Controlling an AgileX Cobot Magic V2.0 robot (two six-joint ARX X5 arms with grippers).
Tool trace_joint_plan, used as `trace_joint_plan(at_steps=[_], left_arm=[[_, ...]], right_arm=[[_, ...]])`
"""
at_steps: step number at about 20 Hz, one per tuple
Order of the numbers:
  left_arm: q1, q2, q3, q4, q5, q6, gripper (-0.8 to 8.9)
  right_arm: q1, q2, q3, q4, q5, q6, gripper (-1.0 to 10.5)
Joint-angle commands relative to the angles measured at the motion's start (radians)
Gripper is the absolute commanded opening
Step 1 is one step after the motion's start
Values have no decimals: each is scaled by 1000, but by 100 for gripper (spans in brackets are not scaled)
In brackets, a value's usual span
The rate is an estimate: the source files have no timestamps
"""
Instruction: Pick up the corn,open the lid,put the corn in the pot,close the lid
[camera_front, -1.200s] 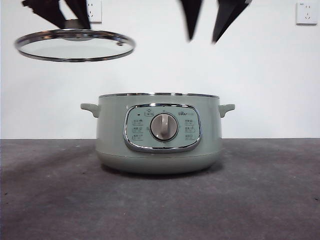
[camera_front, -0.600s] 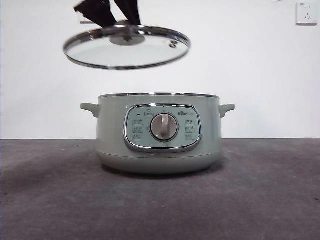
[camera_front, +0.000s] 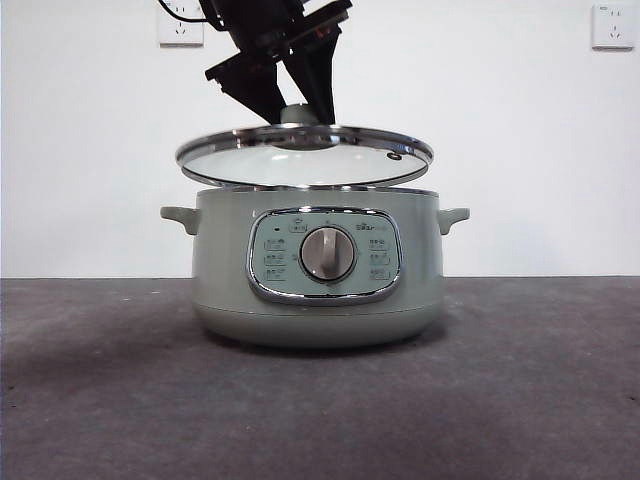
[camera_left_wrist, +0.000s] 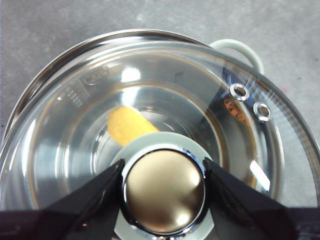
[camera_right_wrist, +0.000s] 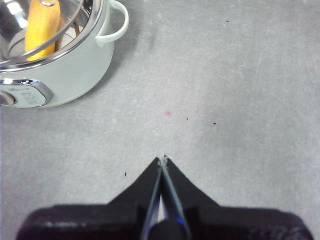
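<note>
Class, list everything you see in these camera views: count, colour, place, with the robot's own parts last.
pot: one, sage green, on the table, silver dial facing front.
lid: one, clear glass with chrome rim, tilted just above the pot's rim.
corn: one, yellow, inside the pot.
table: one, dark grey.
wall sockets: two, white, high on the wall.
left gripper: one, black, clamped on the lid's knob.
right gripper: one, black, shut, above bare table beside the pot.

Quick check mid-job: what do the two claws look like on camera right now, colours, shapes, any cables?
Both are matte black. The left claw has two wedge-shaped jaws tapering to tips; a thin black cable loops near its wrist in the front view. The right claw has two slim triangular jaws narrowing to a point. No markings show.
</note>
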Motion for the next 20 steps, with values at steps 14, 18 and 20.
trace_joint_plan(at_steps=[14,18,20], left_arm=[[-2,40,7,98,3,-19,-9],[-3,58,7,95,4,-17,-9],[-3,74,7,93,0,-17,-9]], right_arm=[[0,-22,-13,-23,0,26,-10],[0,-22,-13,-24,0,33,-10],[0,-22,-13,-23,0,33,-10]])
